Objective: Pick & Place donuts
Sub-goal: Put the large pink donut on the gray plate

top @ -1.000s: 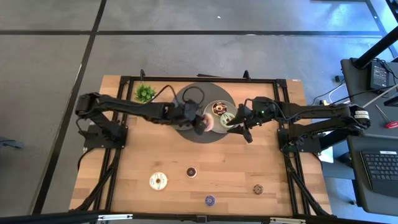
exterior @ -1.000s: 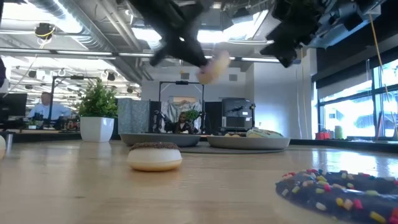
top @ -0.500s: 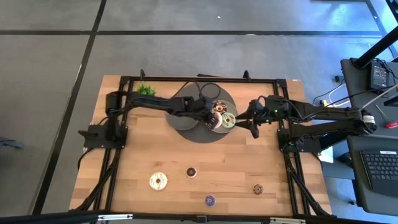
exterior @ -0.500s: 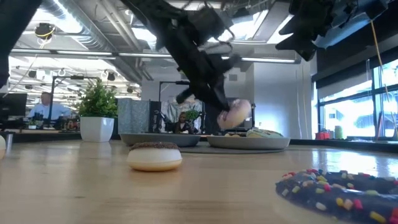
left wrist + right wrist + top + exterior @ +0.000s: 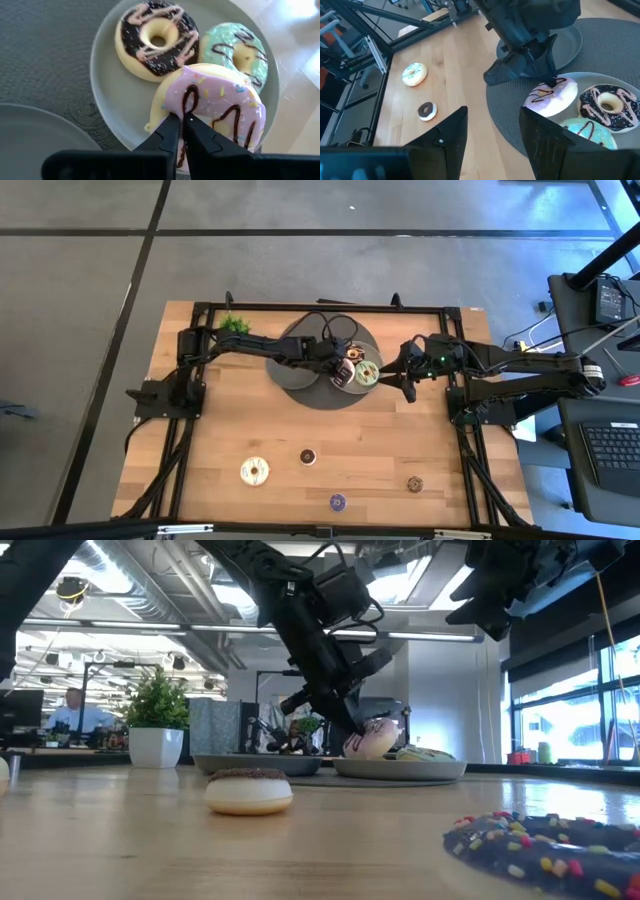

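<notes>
The pink donut [image 5: 220, 105] lies tilted on a grey plate [image 5: 107, 75], beside a chocolate donut [image 5: 157, 37] and against a green donut [image 5: 240, 50]. My left gripper [image 5: 180, 120] is shut on the pink donut and slants down onto it [image 5: 350, 730]. My right gripper [image 5: 492, 130] hangs open and empty to the right of the plate, above the table [image 5: 405, 385]. A cream donut [image 5: 255, 471], a dark brown mini donut [image 5: 308, 456], a purple one [image 5: 338, 502] and a tan one [image 5: 414, 484] lie on the near half of the table. My left gripper has its two nearly closed fingers [image 5: 197, 140] on the pink donut's frosted top, close to its middle [image 5: 186, 102]; the fingers themselves hide the exact spot. They slant down from the table's left side. The donut rests on the plate and tilts against the green donut.
The plate stands on a round grey mat [image 5: 325, 395] together with a second grey plate [image 5: 30, 135]. A small potted plant [image 5: 233, 326] stands at the far left. The black frame rails [image 5: 180, 470] run along the table's sides.
My left gripper has carried the pink donut toward the table's right edge and down, from above the mat onto the plate. The donut now rests on the plate beside the other two. My right gripper has drawn back a little toward the right edge.
</notes>
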Available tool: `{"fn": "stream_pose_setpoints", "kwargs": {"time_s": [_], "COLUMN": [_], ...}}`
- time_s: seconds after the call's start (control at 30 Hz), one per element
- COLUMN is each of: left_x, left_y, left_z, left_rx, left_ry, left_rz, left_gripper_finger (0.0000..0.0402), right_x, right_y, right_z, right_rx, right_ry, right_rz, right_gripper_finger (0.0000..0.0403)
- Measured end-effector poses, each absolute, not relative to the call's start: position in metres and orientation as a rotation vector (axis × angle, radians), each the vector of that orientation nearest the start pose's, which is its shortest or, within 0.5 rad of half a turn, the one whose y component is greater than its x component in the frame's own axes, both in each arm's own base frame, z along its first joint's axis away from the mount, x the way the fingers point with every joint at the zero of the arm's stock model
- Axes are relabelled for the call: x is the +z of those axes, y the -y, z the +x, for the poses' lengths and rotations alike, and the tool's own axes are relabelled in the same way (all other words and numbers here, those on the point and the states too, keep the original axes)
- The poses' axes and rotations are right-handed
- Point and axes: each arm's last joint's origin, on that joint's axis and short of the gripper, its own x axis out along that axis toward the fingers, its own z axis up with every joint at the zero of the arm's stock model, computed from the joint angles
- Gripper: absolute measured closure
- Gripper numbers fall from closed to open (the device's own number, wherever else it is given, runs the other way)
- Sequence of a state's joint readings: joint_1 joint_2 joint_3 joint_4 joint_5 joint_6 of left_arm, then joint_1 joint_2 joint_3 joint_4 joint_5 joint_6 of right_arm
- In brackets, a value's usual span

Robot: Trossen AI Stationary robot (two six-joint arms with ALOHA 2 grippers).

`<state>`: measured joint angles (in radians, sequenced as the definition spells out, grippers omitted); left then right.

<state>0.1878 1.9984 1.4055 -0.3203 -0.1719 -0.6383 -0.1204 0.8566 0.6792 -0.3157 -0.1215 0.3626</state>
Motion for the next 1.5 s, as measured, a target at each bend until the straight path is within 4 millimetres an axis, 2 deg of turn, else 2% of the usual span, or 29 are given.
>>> {"fn": "stream_pose_setpoints", "kwargs": {"time_s": [0.4, 1.5], "left_x": [0.1733, 0.1731], "left_y": [-0.0862, -0.0829], "left_z": [0.418, 0.4184], "left_rx": [0.625, 0.616], "left_ry": [-0.79, -0.8], "left_rz": [-0.595, -0.563], "left_gripper_finger": [0.0382, 0.0374], "right_x": [0.2732, 0.2729], "right_y": [0.0186, 0.0186], "right_z": [0.183, 0.1829], "right_rx": [-0.087, -0.086], "right_ry": [-0.484, -0.486], "right_rz": [0.414, 0.411], "right_gripper_finger": [0.0224, 0.0224]}}
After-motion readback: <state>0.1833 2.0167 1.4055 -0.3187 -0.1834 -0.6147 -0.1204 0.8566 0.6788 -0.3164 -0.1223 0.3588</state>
